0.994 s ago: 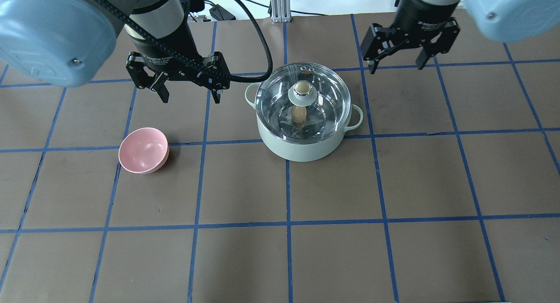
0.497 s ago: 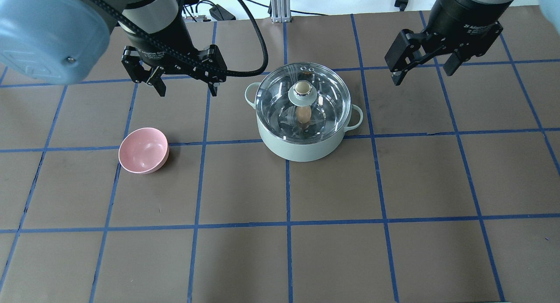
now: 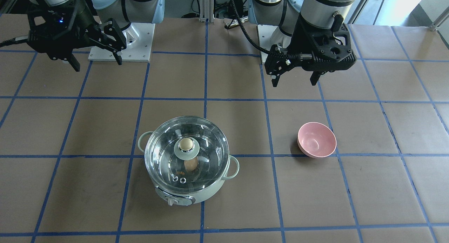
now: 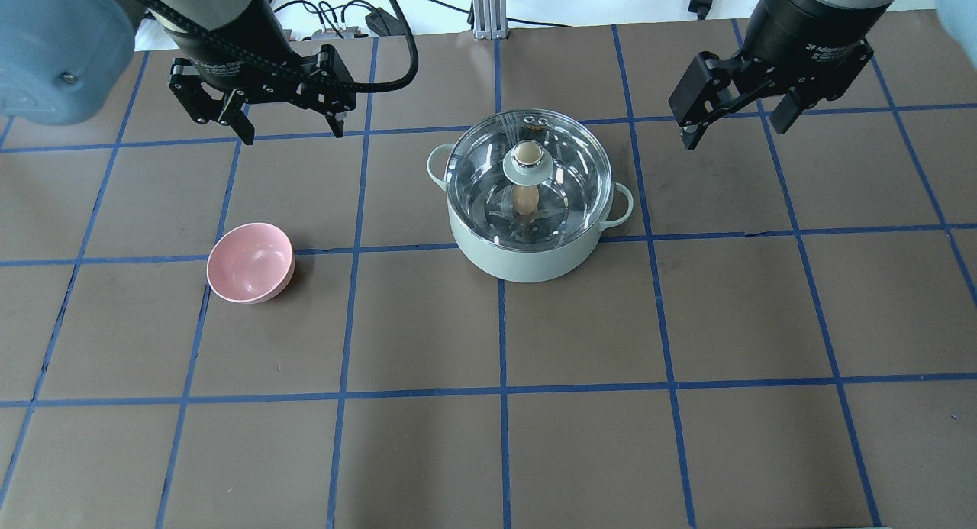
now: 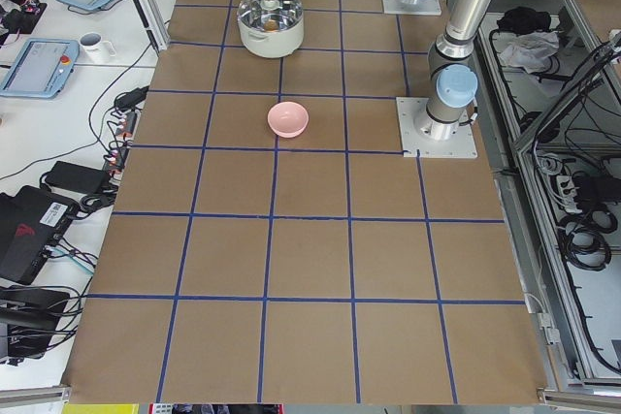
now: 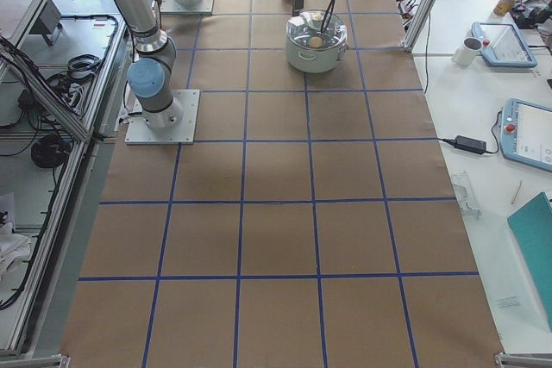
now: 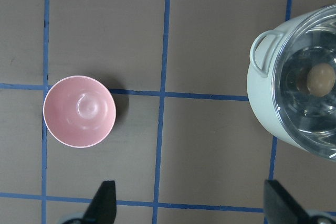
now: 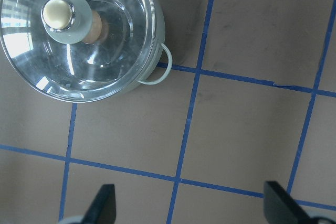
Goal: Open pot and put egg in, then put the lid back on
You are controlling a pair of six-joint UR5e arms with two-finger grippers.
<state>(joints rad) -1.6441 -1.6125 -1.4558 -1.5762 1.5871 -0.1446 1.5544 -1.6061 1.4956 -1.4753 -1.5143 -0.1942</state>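
Observation:
The mint-green pot [image 4: 527,258] stands on the table with the clear glass lid [image 4: 569,166] seated on it, and its tan knob [image 4: 527,155] points up. The light-brown egg [image 4: 524,201] lies inside the pot, seen through the glass. It also shows in the front view [image 3: 190,164] and the right wrist view [image 8: 95,31]. My left gripper [image 4: 291,132] is open and empty, back and left of the pot. My right gripper [image 4: 736,128] is open and empty, back and right of the pot. Neither touches the pot.
A small empty pink bowl [image 4: 250,262] sits left of the pot, and shows below my left gripper in the left wrist view [image 7: 79,110]. The table is brown paper with a grid of blue tape. The arm bases [image 3: 121,43] stand at the robot's edge.
My left gripper has moved left and back, away from the pot. My right gripper moved right and slightly to the front, then held nearly still. Both stay open. Pot, lid and bowl have not moved.

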